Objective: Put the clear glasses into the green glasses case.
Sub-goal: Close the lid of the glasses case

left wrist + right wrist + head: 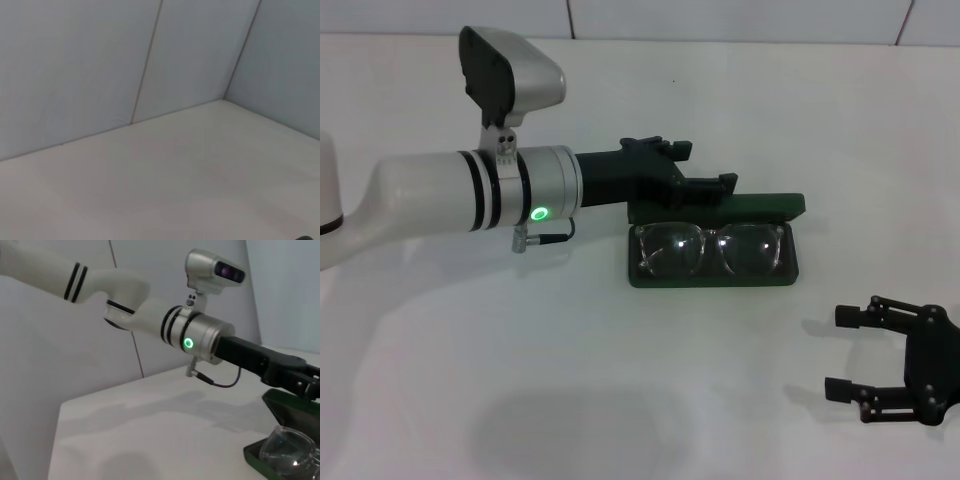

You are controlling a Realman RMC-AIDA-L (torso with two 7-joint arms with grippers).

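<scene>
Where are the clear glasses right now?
In the head view, the clear glasses lie inside the open green glasses case, right of centre on the table, with the left claw at the case's lid just behind them.

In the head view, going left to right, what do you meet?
Left arm's silver wrist with the green light → left gripper at the lid of the green glasses case, clear glasses inside → right gripper, open, above the table.

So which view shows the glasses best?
The head view: the glasses lie whole in the open case, both lenses visible. The right wrist view catches only one lens at its edge; the left wrist view shows none of them.
</scene>
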